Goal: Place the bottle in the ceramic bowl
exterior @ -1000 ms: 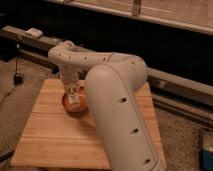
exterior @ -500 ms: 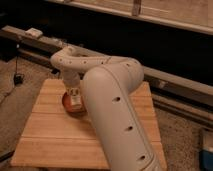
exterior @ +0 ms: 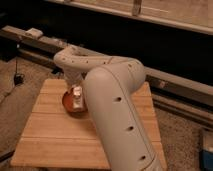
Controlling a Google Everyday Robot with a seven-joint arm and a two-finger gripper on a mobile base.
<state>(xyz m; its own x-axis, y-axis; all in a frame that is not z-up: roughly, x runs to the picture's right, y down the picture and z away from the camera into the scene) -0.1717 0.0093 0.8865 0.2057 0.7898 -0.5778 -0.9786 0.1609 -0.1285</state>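
The orange-brown ceramic bowl (exterior: 69, 104) sits on the wooden table (exterior: 55, 135), left of centre, partly hidden by my arm. My gripper (exterior: 76, 100) reaches down over the bowl. A whitish bottle (exterior: 77, 96) with a pale label stands upright at the gripper, inside or just above the bowl. My big white arm (exterior: 115, 115) covers the bowl's right side.
The slatted wooden table stands on a speckled floor. A dark rail (exterior: 165, 80) runs behind the table, with a small pale object (exterior: 34, 33) on it at the left. A blue thing (exterior: 207, 150) sits at the right edge.
The arm has shifted slightly; the gripper with the bottle stays over the bowl, perhaps a little lower.
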